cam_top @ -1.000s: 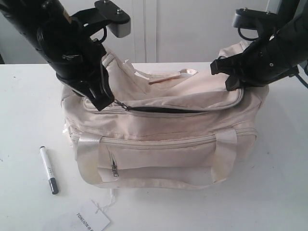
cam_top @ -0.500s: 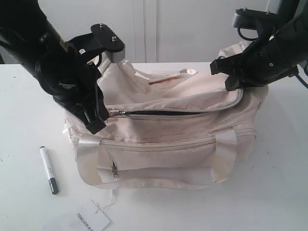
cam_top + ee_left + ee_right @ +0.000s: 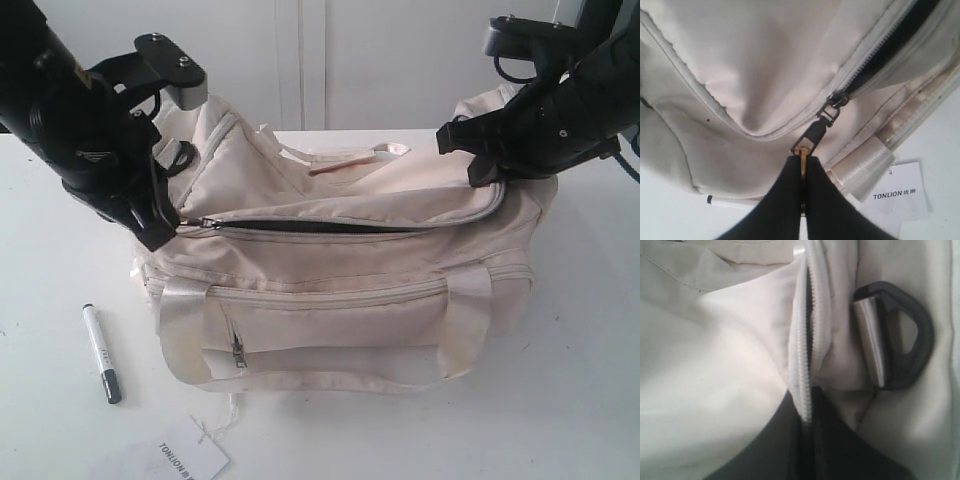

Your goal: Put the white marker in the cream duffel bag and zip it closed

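The marker (image 3: 102, 353) lies on the table (image 3: 580, 380) in front of the left end of the bag (image 3: 340, 310), dark end nearer a paper tag (image 3: 185, 458); it is well apart from both grippers. The left gripper (image 3: 165, 232) is clenched on the zipper pull (image 3: 203, 222) at the bag's left end; the top zip gapes open. The right gripper (image 3: 483, 170) is pinched tight on the zip edge at the bag's right end, beside 1 black ring (image 3: 912, 340).
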Robot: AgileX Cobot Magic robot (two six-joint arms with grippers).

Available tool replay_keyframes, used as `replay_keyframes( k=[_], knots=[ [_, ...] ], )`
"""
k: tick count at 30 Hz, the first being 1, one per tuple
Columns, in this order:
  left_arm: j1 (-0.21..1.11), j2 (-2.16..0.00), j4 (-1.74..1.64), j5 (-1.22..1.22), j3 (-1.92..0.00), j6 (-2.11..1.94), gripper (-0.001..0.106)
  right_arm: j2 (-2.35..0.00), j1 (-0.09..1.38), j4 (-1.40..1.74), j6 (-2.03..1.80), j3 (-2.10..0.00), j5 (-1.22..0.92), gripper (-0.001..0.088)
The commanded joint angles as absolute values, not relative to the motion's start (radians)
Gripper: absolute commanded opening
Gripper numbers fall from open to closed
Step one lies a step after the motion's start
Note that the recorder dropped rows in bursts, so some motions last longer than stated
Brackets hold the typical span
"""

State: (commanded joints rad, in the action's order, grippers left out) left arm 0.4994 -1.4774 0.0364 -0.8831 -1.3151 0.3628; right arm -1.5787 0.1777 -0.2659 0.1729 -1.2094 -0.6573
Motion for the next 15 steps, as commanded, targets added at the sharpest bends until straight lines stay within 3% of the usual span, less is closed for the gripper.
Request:
replay_keyframes(
  k=[15],
  knots=[
    [0.489,-1.477,-0.116,-0.894,-1.315,0.331,0.0,-1.579,0.178,-0.249,0.173,-1.209,-0.648,0.0]
  ],
)
